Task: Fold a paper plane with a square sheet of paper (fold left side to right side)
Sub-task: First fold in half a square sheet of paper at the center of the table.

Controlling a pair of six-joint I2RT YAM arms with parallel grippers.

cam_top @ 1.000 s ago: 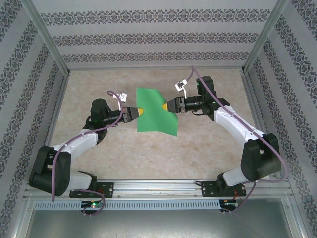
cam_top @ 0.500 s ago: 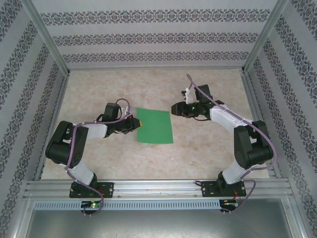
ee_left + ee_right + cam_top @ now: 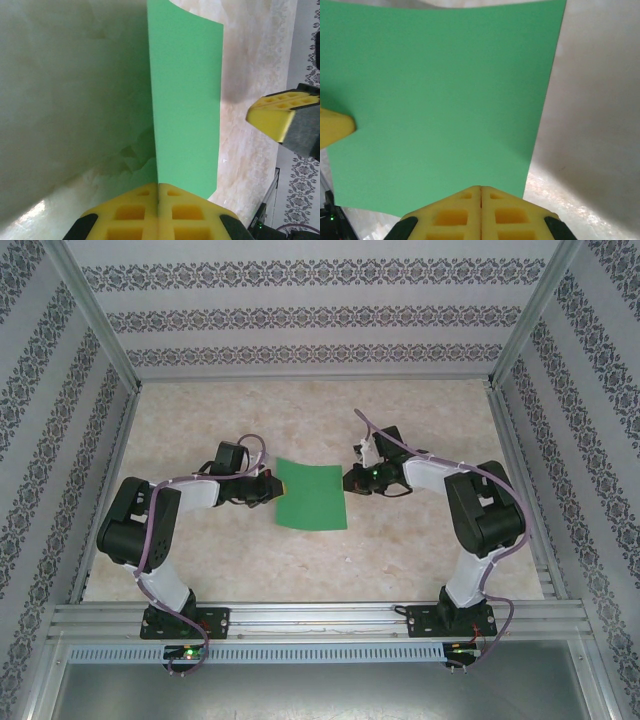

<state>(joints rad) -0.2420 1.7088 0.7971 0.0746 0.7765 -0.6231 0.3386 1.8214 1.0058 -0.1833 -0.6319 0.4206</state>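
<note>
The left gripper (image 3: pixel 272 487) is pinched shut on the square sheet of paper (image 3: pixel 313 495), at the sheet's 9 o'clock edge; in the left wrist view its yellow pads press tight together with the green edge caught between them. The sheet sits near the middle of the table (image 3: pixel 420 430), almost flat, with one far corner curling up a bit; I cannot tell if it touches the top. The right gripper (image 3: pixel 349 480) is just closing on it too, at about 2 o'clock. I think both sides are to be held so the paper lies smooth and cannot slide; the left edge could then be carried over to the right edge.
</note>
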